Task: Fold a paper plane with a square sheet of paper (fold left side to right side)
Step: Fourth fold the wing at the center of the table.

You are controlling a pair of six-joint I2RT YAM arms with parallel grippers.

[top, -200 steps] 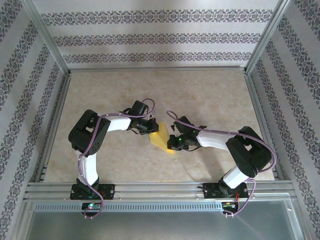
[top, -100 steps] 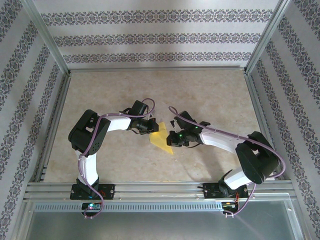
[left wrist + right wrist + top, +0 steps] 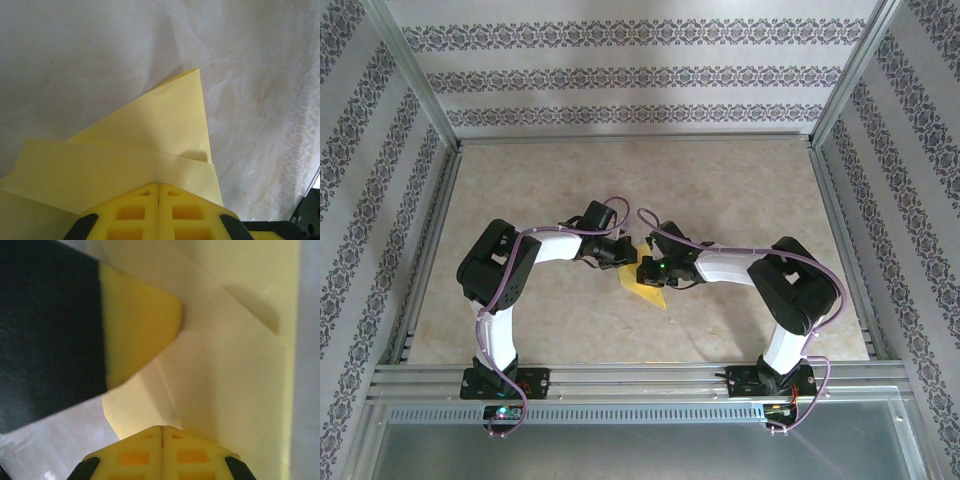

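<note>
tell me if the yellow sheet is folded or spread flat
Folded. The yellow sheet shows overlapping layers with creased edges and a pointed corner in the left wrist view, not one flat square.

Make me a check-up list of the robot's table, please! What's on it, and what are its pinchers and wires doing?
Surface: beige mottled table, flat.
Job's things: yellow paper, partly folded with overlapping flaps, lying mid-table between the arms.
Clutter: nothing seen.
End effectors: left end effector shut, tips on the paper; right end effector shut, tips on the paper, close beside the left one.
Cables: purple cables loop along both arms.
Surroundings: patterned walls and metal frame rails around the table.
</note>
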